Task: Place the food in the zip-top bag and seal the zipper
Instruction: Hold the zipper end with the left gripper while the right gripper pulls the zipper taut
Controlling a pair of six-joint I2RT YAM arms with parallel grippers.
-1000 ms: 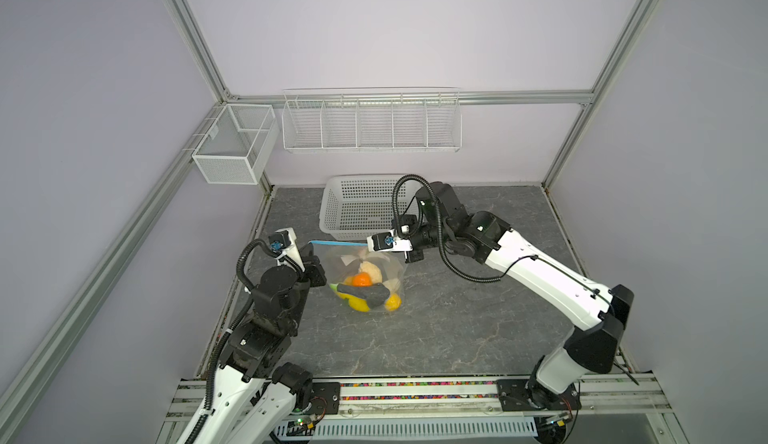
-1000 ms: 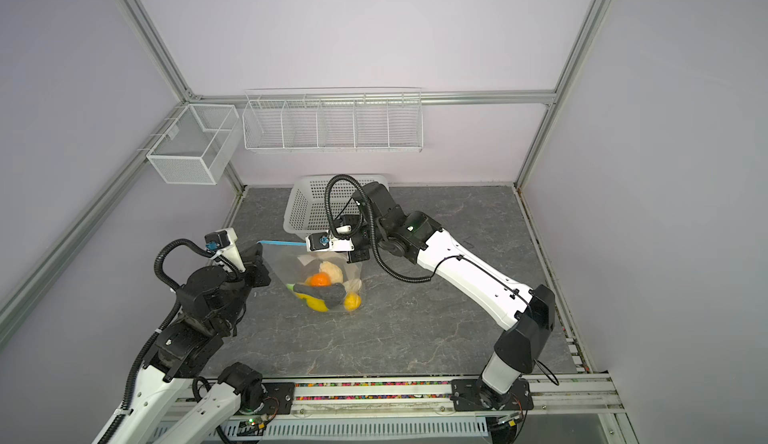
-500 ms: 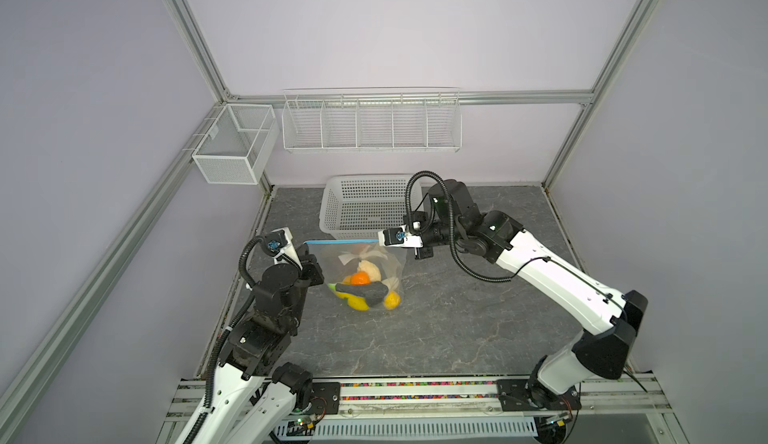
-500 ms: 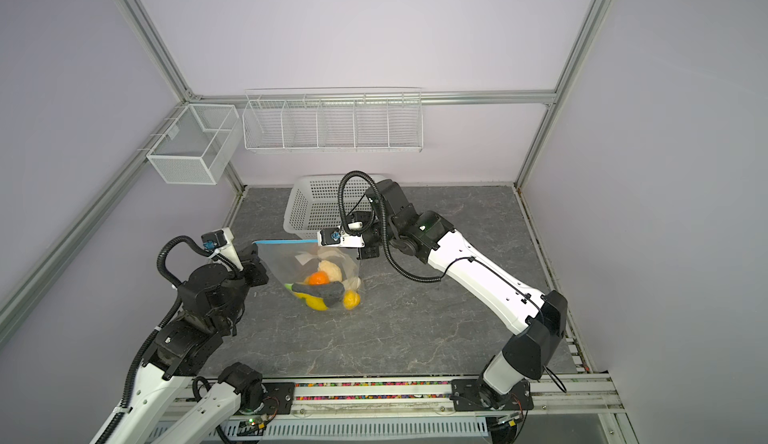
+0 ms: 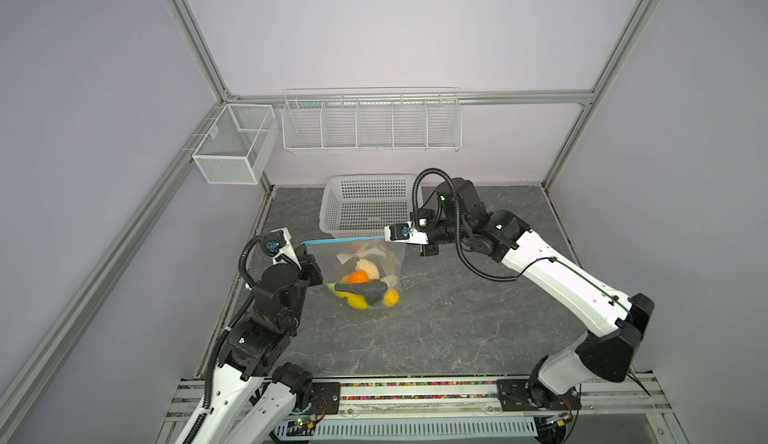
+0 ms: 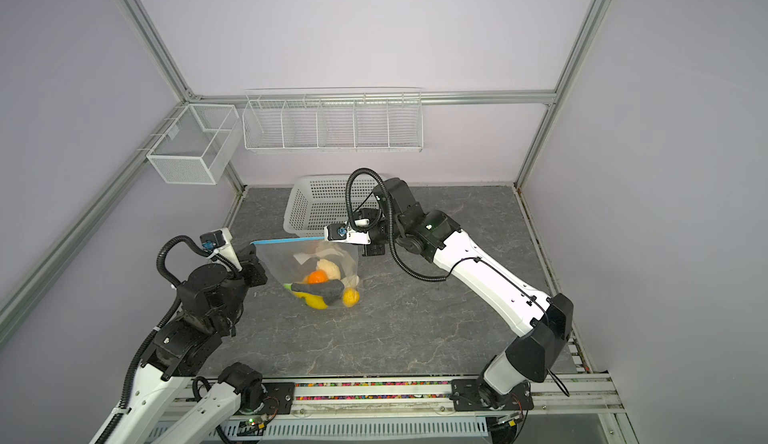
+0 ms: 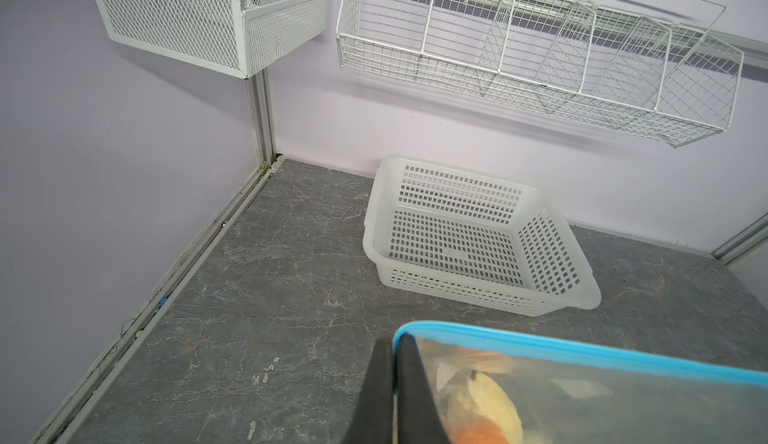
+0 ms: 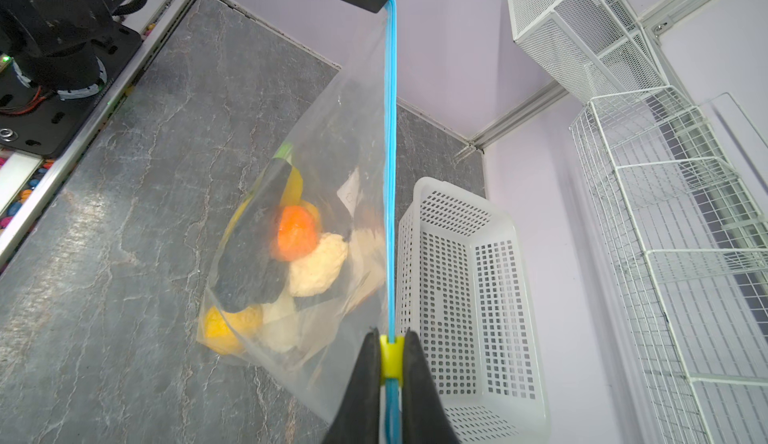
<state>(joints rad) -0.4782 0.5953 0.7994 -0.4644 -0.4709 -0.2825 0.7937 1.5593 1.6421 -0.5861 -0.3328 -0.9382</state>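
**Slider (image 8: 391, 356) nears end of zipper (image 8: 390, 171)**

The right gripper (image 8: 390, 340), clamped on the yellow slider, has pulled further from the left gripper (image 7: 395, 348), pinched tight on a corner of the zip-top bag (image 5: 376, 261). Food (image 5: 358, 277) sits inside, over the bench (image 5: 457, 321). Sealing looks nearly done.

A white perforated plastic basket (image 5: 365, 202) sits on the grey marbled table (image 5: 436, 317) near the back wall, below a long white wire rack (image 5: 372, 130) and a white mesh box (image 5: 232, 150).
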